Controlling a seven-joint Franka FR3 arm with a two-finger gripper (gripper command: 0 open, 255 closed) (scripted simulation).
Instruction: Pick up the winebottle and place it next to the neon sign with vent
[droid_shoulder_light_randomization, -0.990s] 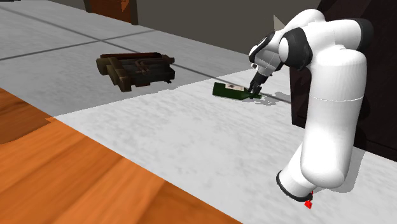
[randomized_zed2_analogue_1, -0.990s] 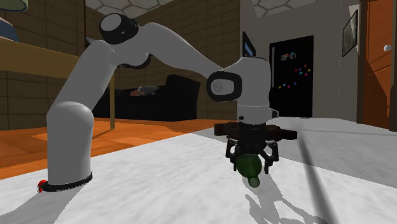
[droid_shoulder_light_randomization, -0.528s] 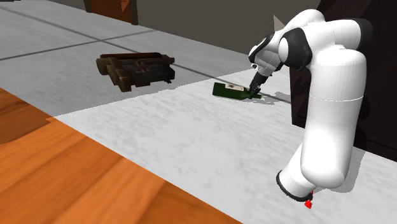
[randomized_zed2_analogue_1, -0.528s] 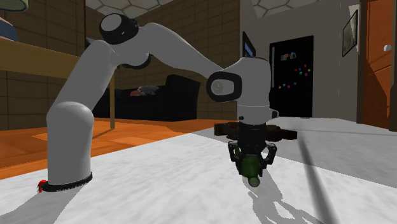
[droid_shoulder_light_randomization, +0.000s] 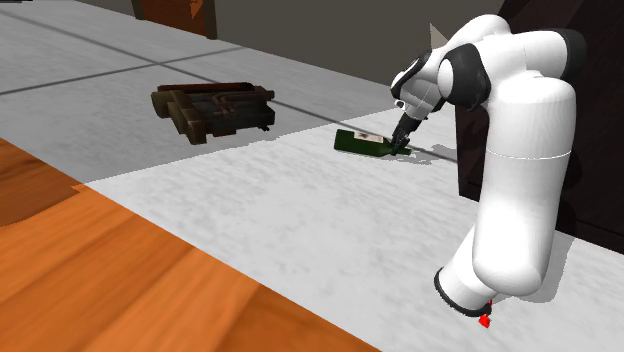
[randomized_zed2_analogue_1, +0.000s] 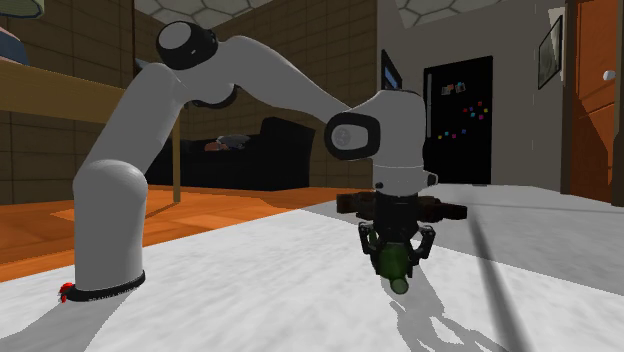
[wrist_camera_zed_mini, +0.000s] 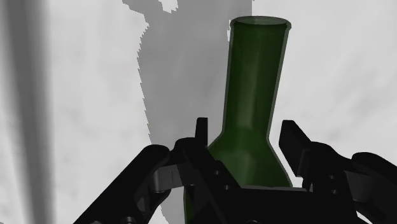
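White speckled surface (droid_shoulder_light_randomization: 300, 220) borders orange wood floor (droid_shoulder_light_randomization: 120, 280) along one edge. My white arm (droid_shoulder_light_randomization: 520, 170) bends down over it. The dark brown neon sign with vent (droid_shoulder_light_randomization: 212, 110) lies flat, well in from that edge. The green wine bottle (droid_shoulder_light_randomization: 358, 143) lies on its side on the surface, well apart from the sign. My gripper (randomized_zed2_analogue_1: 397, 245) is clamped on the bottle's shoulder, neck poking out past the fingers (wrist_camera_zed_mini: 292, 143).
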